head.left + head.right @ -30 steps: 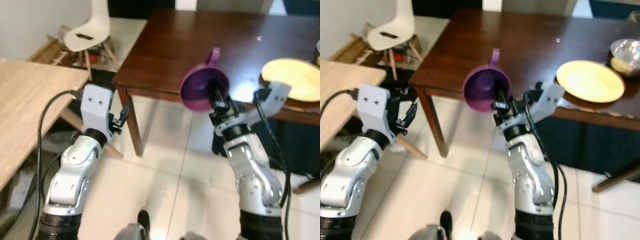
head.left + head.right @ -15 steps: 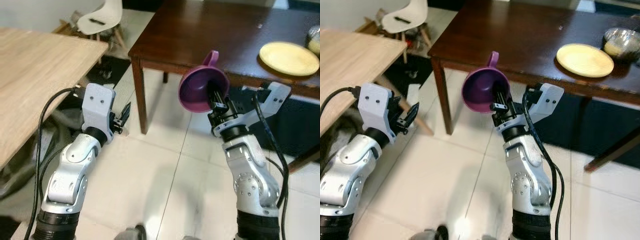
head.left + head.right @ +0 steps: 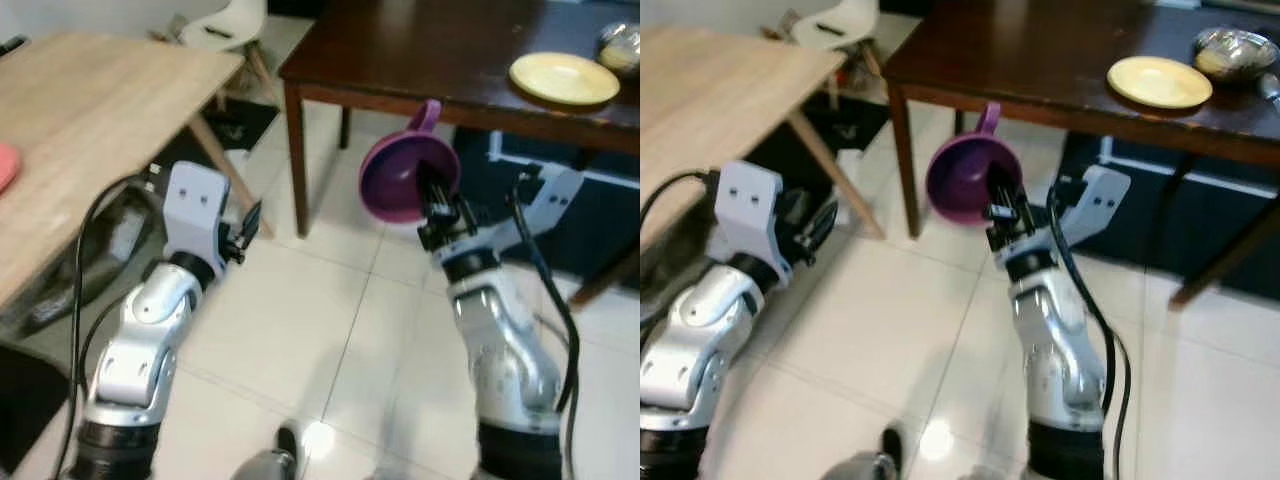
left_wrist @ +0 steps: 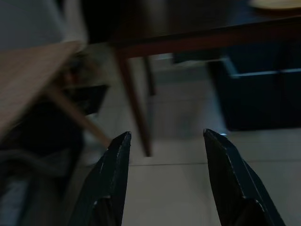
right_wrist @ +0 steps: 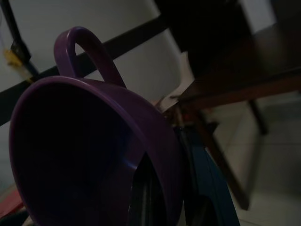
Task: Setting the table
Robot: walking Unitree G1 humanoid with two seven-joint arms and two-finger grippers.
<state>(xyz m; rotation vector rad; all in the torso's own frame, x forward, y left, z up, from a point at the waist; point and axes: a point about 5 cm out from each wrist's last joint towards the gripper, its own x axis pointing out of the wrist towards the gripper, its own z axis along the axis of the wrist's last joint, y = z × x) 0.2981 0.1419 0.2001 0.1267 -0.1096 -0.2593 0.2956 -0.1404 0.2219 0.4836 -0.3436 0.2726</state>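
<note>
Here's the right end effector at centre frame, held up above the white tiled floor, and it's clamped on a purple cup; one black finger sits inside the bowl and the other runs down the outside, so the rim wall is pinched tight between them; the cup is tipped on its side with its open mouth facing the camera and its handle poking up toward the top of the frame; from the right wrist view the cup looms large and dark, the handle looping at upper left and a finger pressed against the inner wall at lower centre; over at centre left the left end effector hangs low beside the pale wooden bench, and the left wrist view shows its two fingers spread wide apart with nothing between them, just floor and a bench leg beyond; across the top of the frame stands the dark wooden bench, and on its upper right part lies a yellow plate, with a metal bowl just beside it at the far upper right corner; a white chair sits at top, left of centre; the cup is in the air, well short of the dark bench.
</note>
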